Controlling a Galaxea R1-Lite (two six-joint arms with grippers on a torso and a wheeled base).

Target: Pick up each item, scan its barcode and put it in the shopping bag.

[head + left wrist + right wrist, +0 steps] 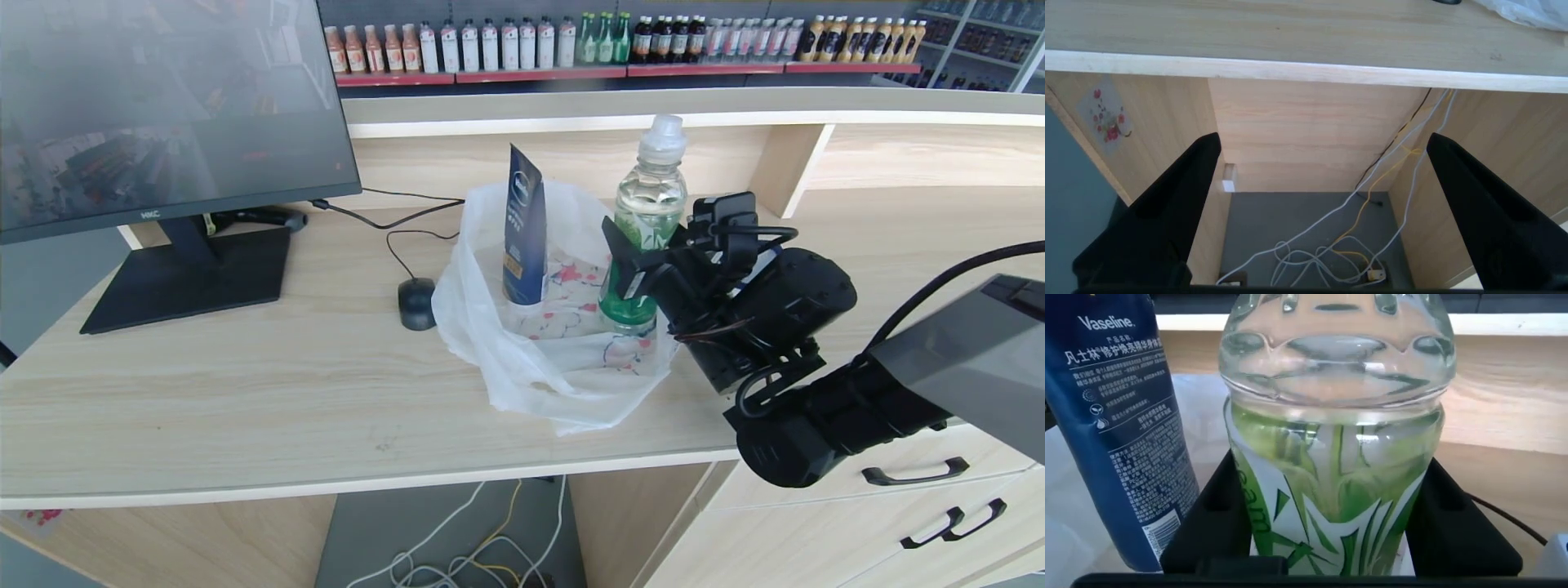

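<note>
Behind the counter a long shelf (pixel 620 41) carries a row of drink bottles. In front of it lies the light wooden surface (pixel 245 392). On its left part stands a dark monitor (pixel 163 106) on a flat black foot. A black mouse (pixel 417 303) lies near the middle of the surface, and its thin cable runs back toward the monitor.

Just beside the mouse, on its right, lies the white shopping bag (pixel 522 367) with a flower print. It is spread open on the surface. A tall blue tube (pixel 524 229) stands upright inside the bag, at its left side.

The right hand (pixel 641 273) is closed on the clear bottle (pixel 651 204) – a bottle with a green leaf label and a pale cap. The black fingers press on both sides of the label, low on the body. The bottle is upright at the right side of the bag, near the tube but apart from it. Its bottom is over the printed inner part of the bag; I cannot tell if it rests there or is held just above.

The left hand (pixel 1324 155) is low, in front of the surface edge, with its fingers wide apart and nothing between them. Past it, in the space under the surface, white and yellow cables (pixel 1315 253) lie loosely on the floor. To the right, under the surface, are drawers (pixel 914 474) with black handles.
</note>
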